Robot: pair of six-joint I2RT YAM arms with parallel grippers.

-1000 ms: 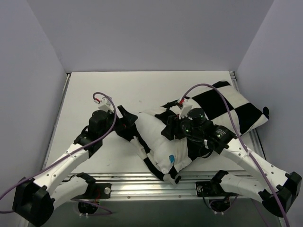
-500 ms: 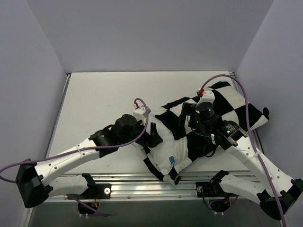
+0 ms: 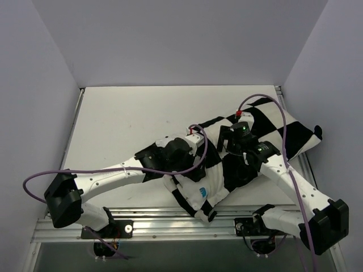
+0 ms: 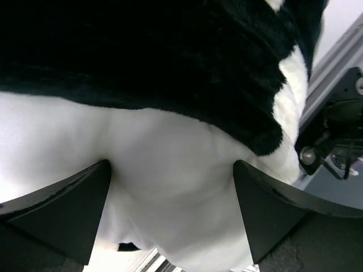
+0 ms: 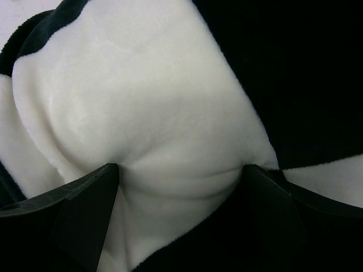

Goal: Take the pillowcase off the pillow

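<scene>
The pillowcase (image 3: 295, 135), black and white checks, lies diagonally at the right of the table with the pillow (image 3: 211, 184) inside. The pillow's plain white near end, with a small blue mark (image 3: 203, 191), sticks out toward the front rail. My left gripper (image 3: 198, 163) is open and pressed down on that bare end. In the left wrist view (image 4: 171, 170) its jaws straddle a bulge of smooth white pillow (image 4: 170, 136) below the black pile of the pillowcase (image 4: 170, 56). My right gripper (image 3: 227, 147) is open and pressed into a white square of the pillowcase (image 5: 142, 85), fabric bulging between the jaws (image 5: 181, 170).
The white table (image 3: 125, 124) is enclosed by grey walls on three sides. An aluminium rail (image 3: 170, 218) runs along the near edge just below the pillow's end. The far end of the pillowcase reaches the table's right edge (image 3: 309, 164).
My left arm swung right, from beside the pillow's left edge onto its bare white near end. My right gripper shifted a little back and right along the pillowcase.
</scene>
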